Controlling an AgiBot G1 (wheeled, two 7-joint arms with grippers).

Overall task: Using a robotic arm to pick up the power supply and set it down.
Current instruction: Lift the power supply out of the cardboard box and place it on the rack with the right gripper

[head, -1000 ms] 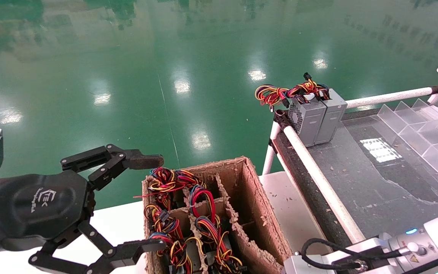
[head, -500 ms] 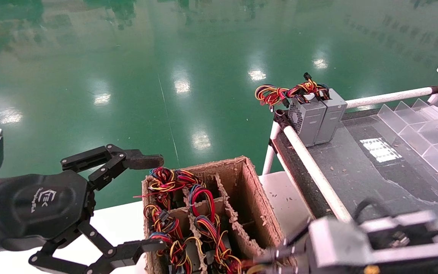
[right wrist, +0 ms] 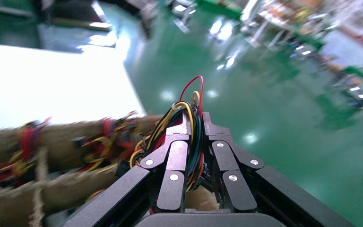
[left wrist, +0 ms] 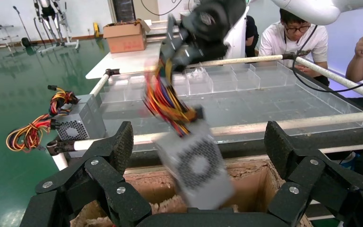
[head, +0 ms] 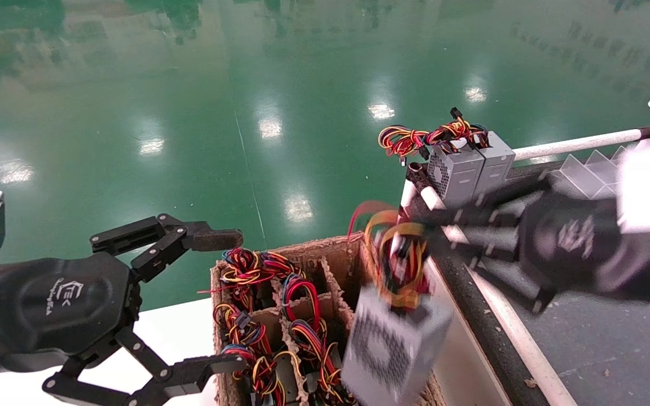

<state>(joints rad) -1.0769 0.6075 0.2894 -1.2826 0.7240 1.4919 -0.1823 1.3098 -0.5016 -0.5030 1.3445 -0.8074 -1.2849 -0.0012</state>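
Right gripper [head: 415,225] clamped on the wire bundle [head: 394,248] of the power supply [head: 392,347], fingers [right wrist: 176,163] pressed together on the wires in the right wrist view. Supply hanging from its wires in the air, above the near right corner of the carton [head: 325,265], between the carton and the black rail [head: 471,293] of the table [head: 596,344]; touching the carton or not, cannot tell. Grey metal box, tilted, one face perforated with a round fan grille, blurred in the head view. Wires red, orange and yellow, looped above the box; in the left wrist view the same bundle [left wrist: 168,101] running from the right gripper [left wrist: 175,52] down to the box [left wrist: 196,168], with a black connector near the top edge of the box.

Left gripper [head: 220,299] parked left of the carton, jaws spread wide, holding nothing, one fingertip above the carton's far left corner, the other by its near left side.

More wire bundles [head: 280,316] standing in the carton's left compartments. Two other grey units [head: 469,175] upright side by side at the far corner of the table, wires trailing over the edge.
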